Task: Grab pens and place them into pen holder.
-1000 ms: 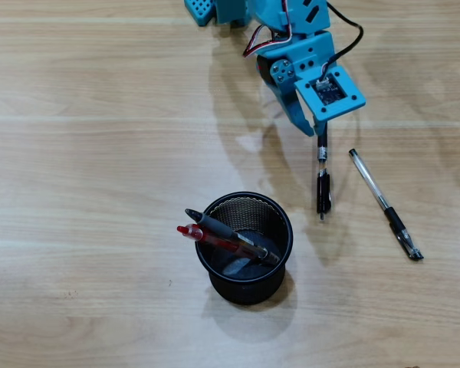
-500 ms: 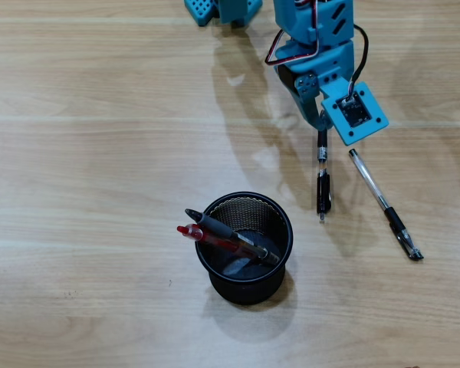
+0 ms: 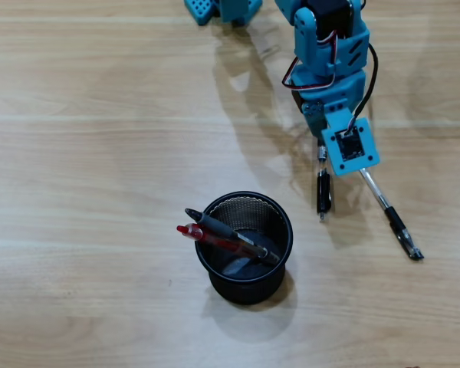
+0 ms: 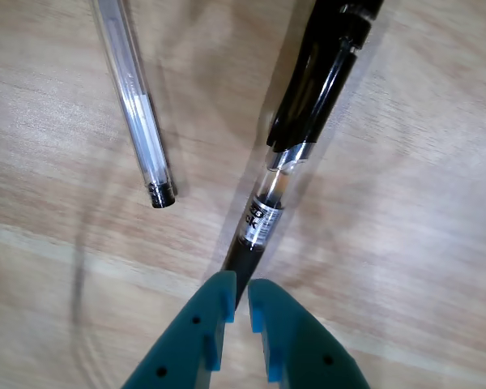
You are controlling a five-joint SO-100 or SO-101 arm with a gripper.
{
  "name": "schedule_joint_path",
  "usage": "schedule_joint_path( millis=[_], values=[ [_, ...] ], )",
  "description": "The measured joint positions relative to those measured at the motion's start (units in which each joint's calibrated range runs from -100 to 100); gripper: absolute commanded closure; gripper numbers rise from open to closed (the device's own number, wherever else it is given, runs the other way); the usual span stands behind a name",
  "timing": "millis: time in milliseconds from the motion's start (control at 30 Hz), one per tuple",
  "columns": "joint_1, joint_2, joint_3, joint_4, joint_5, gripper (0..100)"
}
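Observation:
A black pen [image 3: 323,192] lies on the wooden table, right of the black mesh pen holder [image 3: 286,230]. My teal gripper [image 3: 322,152] sits over its upper end, mostly hidden under the wrist camera mount. In the wrist view the gripper [image 4: 239,285] is nearly closed above the tail of that black pen [image 4: 308,105], which runs up and away from the fingertips [image 4: 220,285]. A clear pen with a black tip [image 3: 389,213] lies to the right, and shows at the upper left in the wrist view [image 4: 138,105]. A red pen [image 3: 213,239] and another black pen [image 3: 224,227] lean inside the holder.
The arm's blue base [image 3: 222,9] stands at the top edge of the overhead view. A black cable [image 3: 372,77] loops beside the wrist. Bare wood table [image 3: 84,153] surrounds the holder.

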Motion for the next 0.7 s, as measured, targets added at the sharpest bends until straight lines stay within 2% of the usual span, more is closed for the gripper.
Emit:
schedule_joint_path(
  millis=[100, 200, 700],
  values=[
    [-0.5, 0.8, 0.0, -2.9, 0.0, 94],
    [-0.5, 1.7, 0.0, -4.8, 0.0, 79],
    [-1.5, 3.7, 0.0, -5.4, -1.9, 78]
  ],
)
